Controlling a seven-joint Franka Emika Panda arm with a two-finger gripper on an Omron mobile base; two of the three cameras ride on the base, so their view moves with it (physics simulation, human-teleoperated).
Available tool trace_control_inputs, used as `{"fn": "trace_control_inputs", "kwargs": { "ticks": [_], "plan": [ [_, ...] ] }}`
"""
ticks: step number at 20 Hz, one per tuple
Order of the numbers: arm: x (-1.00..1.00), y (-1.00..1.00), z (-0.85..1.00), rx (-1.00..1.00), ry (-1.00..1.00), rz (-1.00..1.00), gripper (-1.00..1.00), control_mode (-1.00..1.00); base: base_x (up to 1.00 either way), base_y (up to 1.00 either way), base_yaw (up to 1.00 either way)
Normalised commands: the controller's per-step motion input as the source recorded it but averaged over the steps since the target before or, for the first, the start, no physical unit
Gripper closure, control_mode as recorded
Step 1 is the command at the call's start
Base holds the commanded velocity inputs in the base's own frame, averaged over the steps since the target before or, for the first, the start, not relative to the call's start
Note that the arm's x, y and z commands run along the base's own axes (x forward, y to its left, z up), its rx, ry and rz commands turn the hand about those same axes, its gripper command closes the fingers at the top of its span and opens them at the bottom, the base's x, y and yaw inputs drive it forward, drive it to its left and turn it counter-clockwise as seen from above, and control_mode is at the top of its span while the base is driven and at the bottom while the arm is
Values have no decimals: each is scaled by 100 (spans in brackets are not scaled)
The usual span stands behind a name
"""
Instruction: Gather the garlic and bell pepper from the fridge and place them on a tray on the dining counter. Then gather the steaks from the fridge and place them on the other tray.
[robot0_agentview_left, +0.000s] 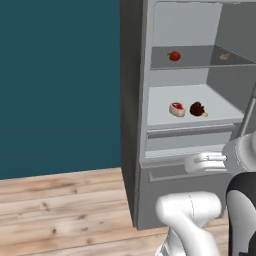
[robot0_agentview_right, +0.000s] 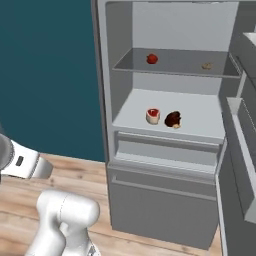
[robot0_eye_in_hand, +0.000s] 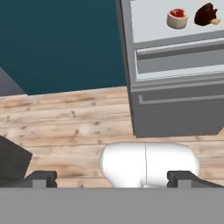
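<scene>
Teal wall and wood floor framed the open fridge (robot0_agentview_right: 165, 210), bell pepper (robot0_agentview_right: 152, 58) and garlic (robot0_agentview_right: 207, 65) on its upper shelf, steaks (robot0_agentview_right: 163, 117) below; gripper (robot0_eye_in_hand: 113, 178) jaws stood wide, empty, low, so best to rise level with the pepper first.

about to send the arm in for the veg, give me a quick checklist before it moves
1. Fridge door open: ok.
2. Bell pepper on the upper shelf, nothing in front: ok.
3. Garlic on the same shelf, to the right: ok.
4. Steaks on the shelf below, apart from the vegetables: ok.
5. End effector open and empty: ok.
6. Tray ready on the dining counter: cannot tell.
</scene>
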Motion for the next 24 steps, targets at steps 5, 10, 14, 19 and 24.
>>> {"fn": "trace_control_inputs", "kwargs": {
  "ticks": [5,10,14,19,24],
  "plan": [
    [0,0,0,0,0,0,-100,100,3,-64,0],
    [0,0,0,0,0,0,-100,100,16,-47,0],
    [0,0,0,0,0,0,-100,100,45,-22,0],
    [0,0,0,0,0,0,-100,100,72,-24,0],
    [0,0,0,0,0,0,-100,100,32,-72,0]
  ]
}}
